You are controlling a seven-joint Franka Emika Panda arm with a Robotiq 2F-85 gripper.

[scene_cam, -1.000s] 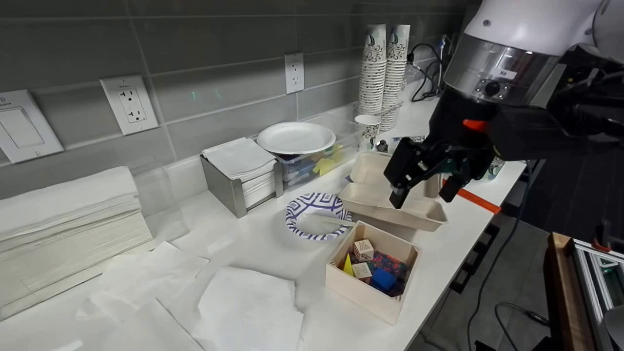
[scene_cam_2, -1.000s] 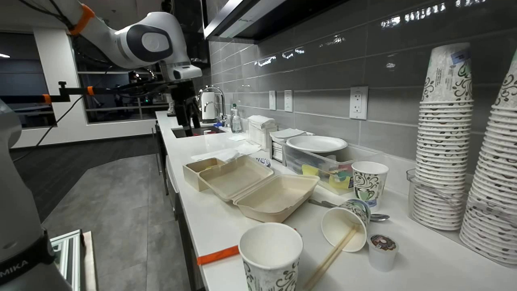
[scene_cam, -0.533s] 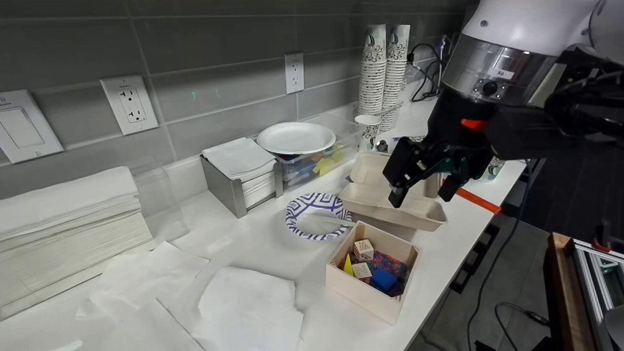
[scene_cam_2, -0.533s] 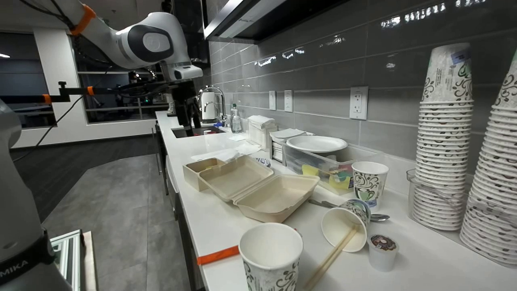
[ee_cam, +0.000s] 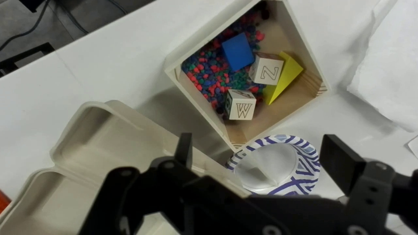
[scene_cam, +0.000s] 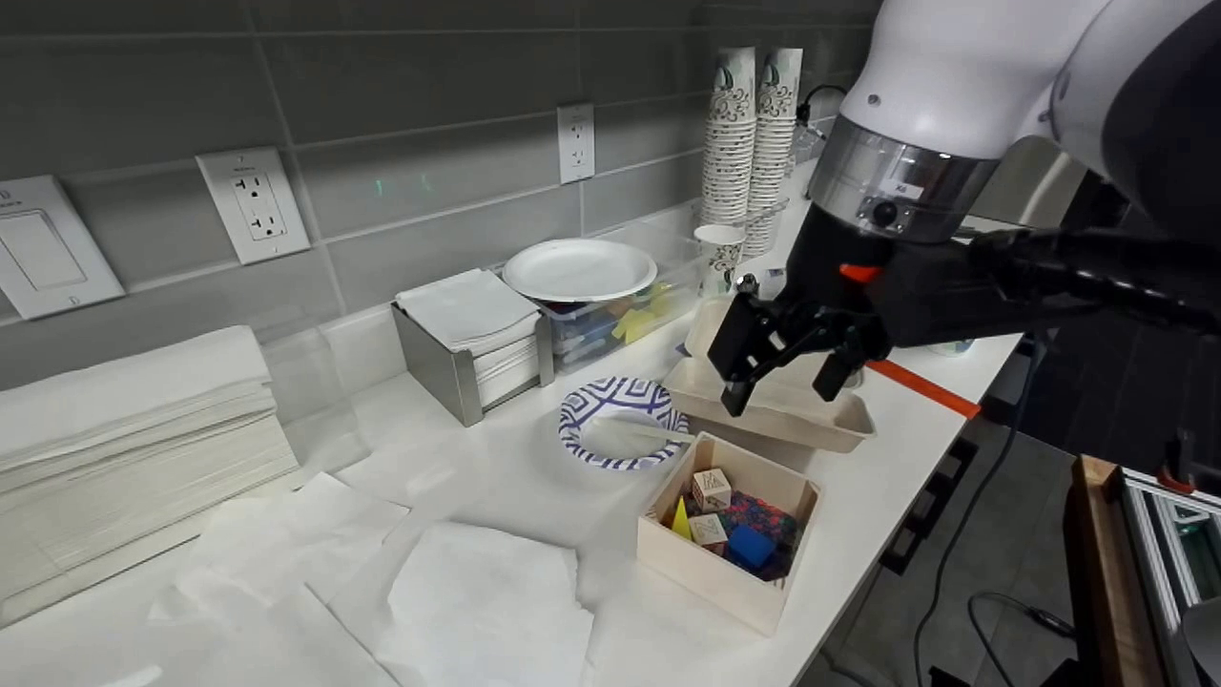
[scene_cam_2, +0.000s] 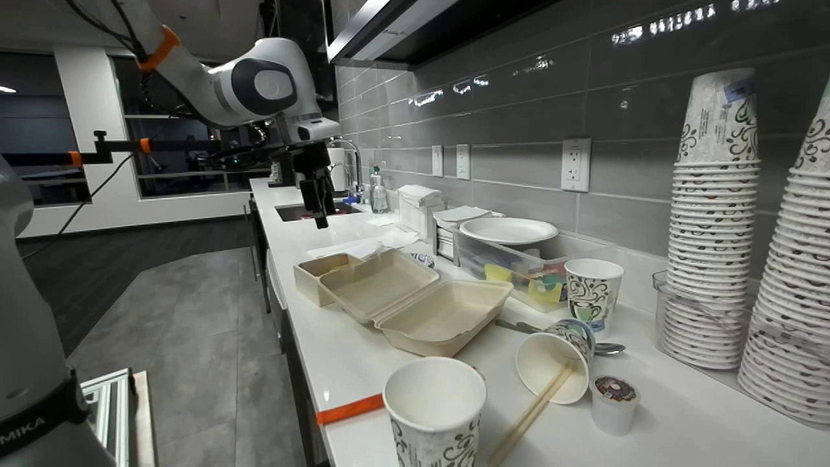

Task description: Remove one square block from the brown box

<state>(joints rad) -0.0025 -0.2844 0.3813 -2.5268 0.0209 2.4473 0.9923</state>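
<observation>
The brown box is a pale tan open box [scene_cam: 701, 582] on the counter; it also shows in an exterior view [scene_cam_2: 314, 285] and the wrist view [ee_cam: 212, 31]. No tiny reddish-orange cube stands out; it is hidden or out of view. Inside the box are a lettered "W" cube [ee_cam: 242, 105], a lettered "Z" cube [ee_cam: 267, 70], a blue cube [ee_cam: 237, 51] and a yellow wedge [ee_cam: 285, 76], over small red, blue and green bits. My gripper [scene_cam: 782, 389] is open and empty, above the counter near the takeout container; in the wrist view [ee_cam: 256, 147] the box lies beyond its fingertips.
An open takeout container [scene_cam_2: 447, 318] stands beside the box. A purple-patterned paper bowl [ee_cam: 303, 163] sits by the box corner. A napkin holder [scene_cam: 467, 382] and a clear bin with white plates [scene_cam: 582, 270] line the wall. White paper sheets [scene_cam: 486, 611] lie on the counter.
My gripper has moved left in an exterior view, and right and lower in an exterior view. It has stayed open. The box and its contents have not moved.
</observation>
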